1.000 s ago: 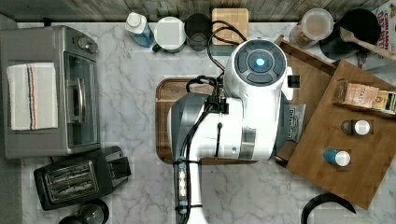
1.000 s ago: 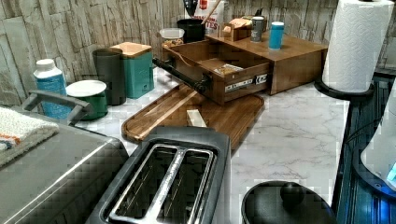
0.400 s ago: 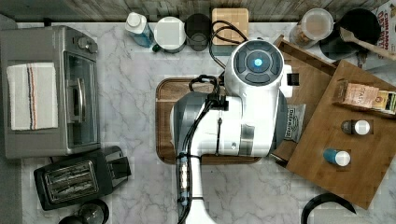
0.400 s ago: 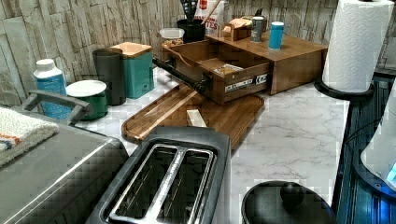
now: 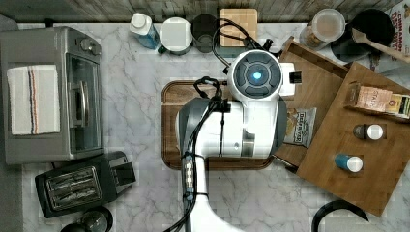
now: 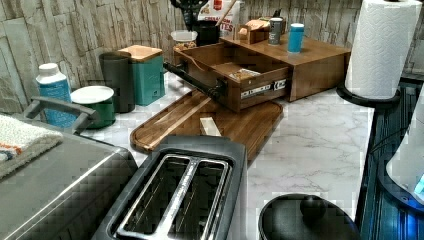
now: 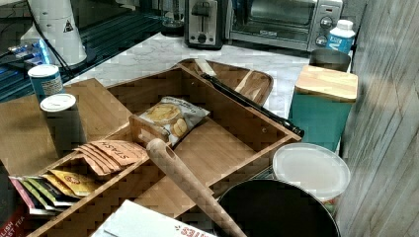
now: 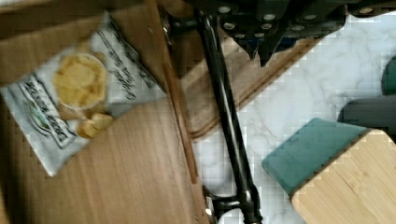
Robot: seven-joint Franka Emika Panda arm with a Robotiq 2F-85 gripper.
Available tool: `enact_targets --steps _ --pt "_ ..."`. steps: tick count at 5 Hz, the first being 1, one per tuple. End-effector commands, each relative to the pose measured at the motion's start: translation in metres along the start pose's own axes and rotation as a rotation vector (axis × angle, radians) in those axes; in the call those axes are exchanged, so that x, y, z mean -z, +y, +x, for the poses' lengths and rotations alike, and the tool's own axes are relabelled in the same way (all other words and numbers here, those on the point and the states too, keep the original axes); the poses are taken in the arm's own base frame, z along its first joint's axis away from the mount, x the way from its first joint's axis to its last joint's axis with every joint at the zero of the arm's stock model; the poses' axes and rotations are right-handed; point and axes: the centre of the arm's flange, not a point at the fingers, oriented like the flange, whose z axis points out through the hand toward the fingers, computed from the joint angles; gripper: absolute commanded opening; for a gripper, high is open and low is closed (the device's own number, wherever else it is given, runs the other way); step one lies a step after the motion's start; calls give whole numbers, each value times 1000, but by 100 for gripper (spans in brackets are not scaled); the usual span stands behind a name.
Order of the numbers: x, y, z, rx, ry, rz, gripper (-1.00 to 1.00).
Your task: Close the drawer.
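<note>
The drawer (image 5: 316, 82) stands pulled out from its wooden cabinet, over the marble counter. It is a shallow brown box (image 7: 217, 143) with a long black bar handle (image 7: 249, 106) on its front wall. A chip bag (image 7: 170, 116) lies on its floor. In the left view the drawer (image 6: 220, 60) juts out on metal slides, with its handle (image 6: 192, 80) toward the cutting board. My arm (image 5: 241, 125) hangs over the drawer's front in the top view. In the wrist view my gripper (image 8: 264, 46) sits just outside the handle (image 8: 229, 121), above the counter side of the bar.
A dark cutting board (image 5: 169, 125) lies under the drawer's front. A teal canister with a wooden lid (image 8: 336, 172) stands close to the handle's end. Bottles stand on the cabinet top (image 5: 338, 193). A toaster (image 5: 82, 183) and a toaster oven (image 5: 48, 94) stand at the top view's left.
In the top view my wrist has shifted slightly toward the top view's left and bottom. The drawer stands as it did.
</note>
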Motion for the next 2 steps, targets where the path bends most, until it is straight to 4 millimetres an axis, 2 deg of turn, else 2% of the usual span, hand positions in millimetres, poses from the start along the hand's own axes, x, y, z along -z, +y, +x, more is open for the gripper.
enact_targets --steps 1,2 --pt "-46 -42 -8 54 57 16 -100" --pt "-50 -56 -9 42 84 21 -100"
